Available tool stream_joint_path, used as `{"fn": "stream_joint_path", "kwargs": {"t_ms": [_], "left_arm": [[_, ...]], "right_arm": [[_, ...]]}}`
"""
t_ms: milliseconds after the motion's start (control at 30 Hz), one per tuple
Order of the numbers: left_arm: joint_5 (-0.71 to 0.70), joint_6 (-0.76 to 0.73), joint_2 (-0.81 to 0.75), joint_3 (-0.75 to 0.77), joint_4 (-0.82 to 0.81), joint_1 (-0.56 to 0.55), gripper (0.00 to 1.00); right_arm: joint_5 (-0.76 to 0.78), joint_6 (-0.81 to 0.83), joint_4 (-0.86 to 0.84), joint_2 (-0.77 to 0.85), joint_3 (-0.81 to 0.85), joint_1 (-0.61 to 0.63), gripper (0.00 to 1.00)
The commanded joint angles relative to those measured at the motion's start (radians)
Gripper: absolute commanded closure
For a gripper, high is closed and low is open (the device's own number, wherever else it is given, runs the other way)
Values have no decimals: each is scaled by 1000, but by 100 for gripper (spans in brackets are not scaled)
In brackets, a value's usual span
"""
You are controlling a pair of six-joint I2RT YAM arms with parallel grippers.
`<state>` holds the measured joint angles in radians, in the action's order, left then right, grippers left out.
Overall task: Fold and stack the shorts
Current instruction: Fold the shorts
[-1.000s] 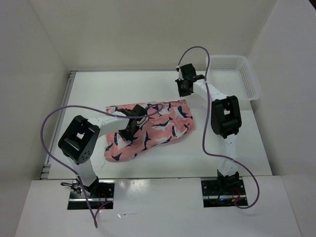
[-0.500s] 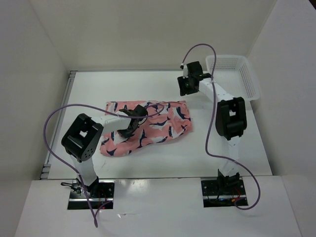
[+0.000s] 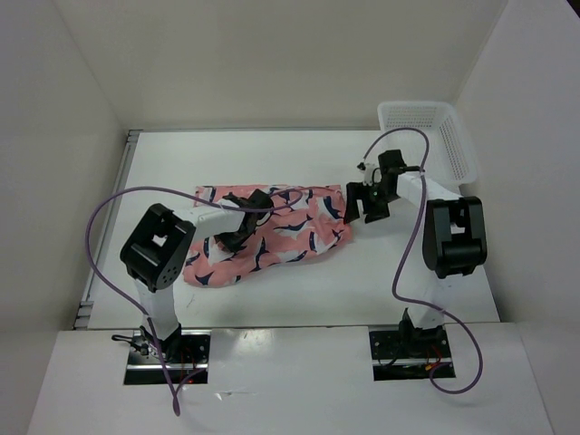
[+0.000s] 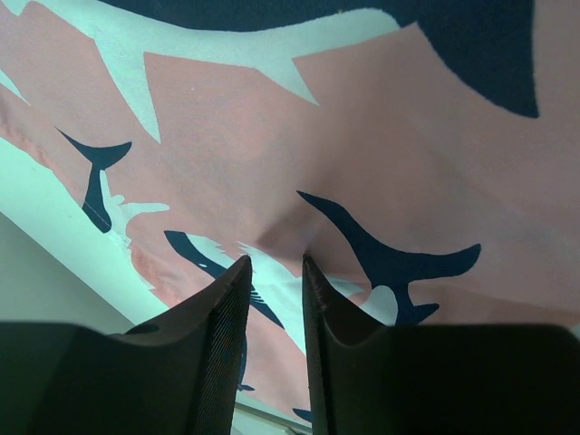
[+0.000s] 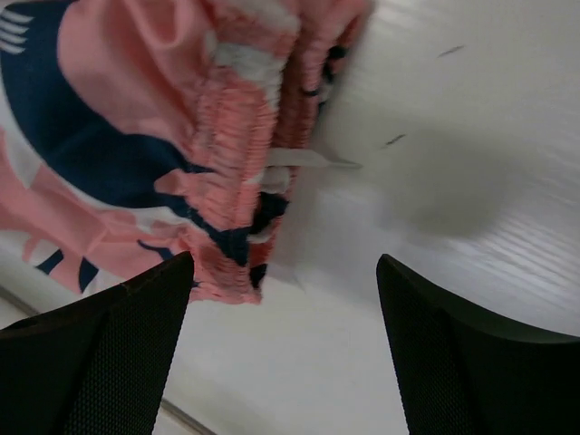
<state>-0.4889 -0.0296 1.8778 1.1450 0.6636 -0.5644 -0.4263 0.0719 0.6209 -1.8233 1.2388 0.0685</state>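
One pair of shorts [image 3: 290,237], salmon pink with navy-and-white fish shapes, lies spread and rumpled on the worktop [image 3: 272,163], midway between the near and far edges and a little toward the left edge. The left fingers [image 4: 217,344] press down on the cloth's left half with only a slim gap between them, where a small pucker rises. Whether they pinch it cannot be told. The right fingers [image 5: 100,362] stand wide apart just beside the gathered waistband at the right end, holding nothing. A white basket [image 3: 453,136] sits in the far right corner.
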Motion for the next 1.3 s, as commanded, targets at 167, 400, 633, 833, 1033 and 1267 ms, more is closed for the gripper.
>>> {"fn": "stream_joint_path", "kwargs": {"t_ms": [167,400,633,833,1033,1267], "left_arm": [[135,30,96,-28,-91,23,61],[165,30,96,-19,-71,23,60],[165,30,106,-10,-61,23,55],[138,30,97,13,-35,53,50],[153,30,-24,110,40,150,39],[368,30,-14,191,114,327,34]], "right_arm": [[-128,-15,-10,-5,1,88,12],[141,-188,-70,-57,-50,163,23],[199,-205,-90,-148,-3,163,60],[107,-138,-90,-157,19,163,99],[107,-22,-70,-111,106,163,100],[181,139,15,-30,209,163,100]]}}
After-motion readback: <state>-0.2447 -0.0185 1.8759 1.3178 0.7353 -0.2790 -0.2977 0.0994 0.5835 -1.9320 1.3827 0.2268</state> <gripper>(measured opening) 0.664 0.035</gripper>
